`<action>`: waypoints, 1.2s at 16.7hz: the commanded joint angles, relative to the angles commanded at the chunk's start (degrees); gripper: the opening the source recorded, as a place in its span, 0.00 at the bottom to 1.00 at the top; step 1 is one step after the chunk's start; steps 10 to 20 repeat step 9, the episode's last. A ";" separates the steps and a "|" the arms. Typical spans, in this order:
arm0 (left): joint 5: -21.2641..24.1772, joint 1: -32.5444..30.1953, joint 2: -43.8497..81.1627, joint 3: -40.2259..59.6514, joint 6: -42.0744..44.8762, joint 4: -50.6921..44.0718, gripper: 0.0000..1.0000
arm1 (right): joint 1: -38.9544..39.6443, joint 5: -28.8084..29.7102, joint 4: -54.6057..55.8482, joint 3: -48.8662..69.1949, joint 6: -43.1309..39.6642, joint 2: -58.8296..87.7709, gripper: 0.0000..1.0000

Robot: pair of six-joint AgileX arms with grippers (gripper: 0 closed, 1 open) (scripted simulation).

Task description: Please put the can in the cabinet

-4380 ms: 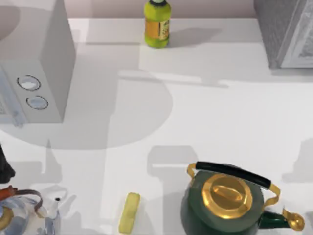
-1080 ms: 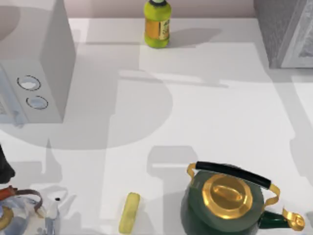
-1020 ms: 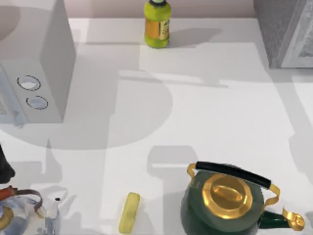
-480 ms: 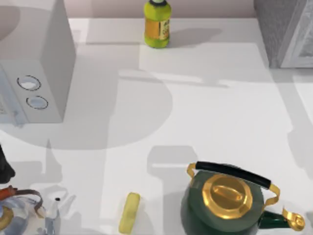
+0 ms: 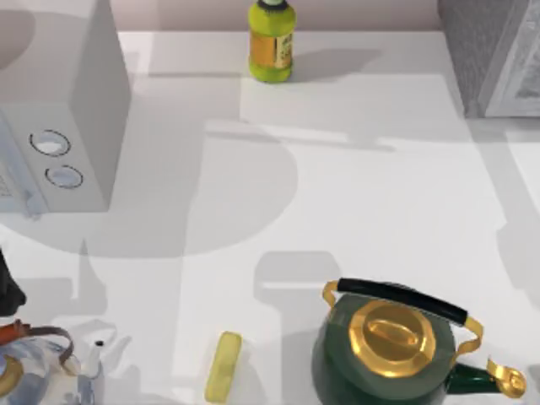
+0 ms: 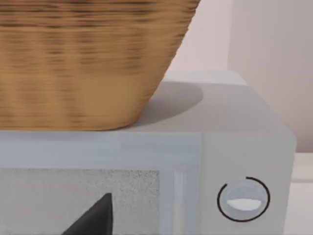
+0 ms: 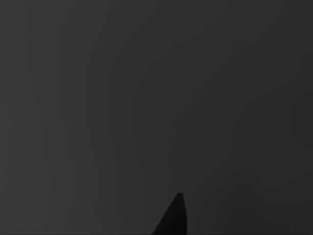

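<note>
**Shadow slides along the right edge as work nears the cabinet**

The one change on the tabletop [image 5: 380, 194] is a broad grey shadow [image 5: 521, 253] at its right edge. A second ago it stretched as a long band from just below the cabinet [image 5: 494, 51]; now it has slipped down and off toward the edge. Everything standing on the tabletop has kept its place. That suggests the right arm is moving beside the cabinet, which sits in the far right corner. The right wrist view is dark. Where the can is cannot be told, nor whether it is already inside.

The left hand [image 6: 95, 221] hangs parked before the light grey box [image 5: 72, 110], under a woven basket [image 6: 88, 58] that rests on top of it. Whether either hand is spread or pressed together cannot be told.

The count:
- one cabinet
- one grey box with two dials [image 5: 57, 160]
- one basket
- one yellow-green bottle [image 5: 271, 42]
- one green kettle [image 5: 392, 346]
- one yellow bar [image 5: 224, 366]
- one pale teapot [image 5: 42, 375]
</note>
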 joint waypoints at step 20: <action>0.00 0.00 0.00 0.00 0.00 0.00 1.00 | 0.00 0.00 0.00 0.00 0.00 0.00 1.00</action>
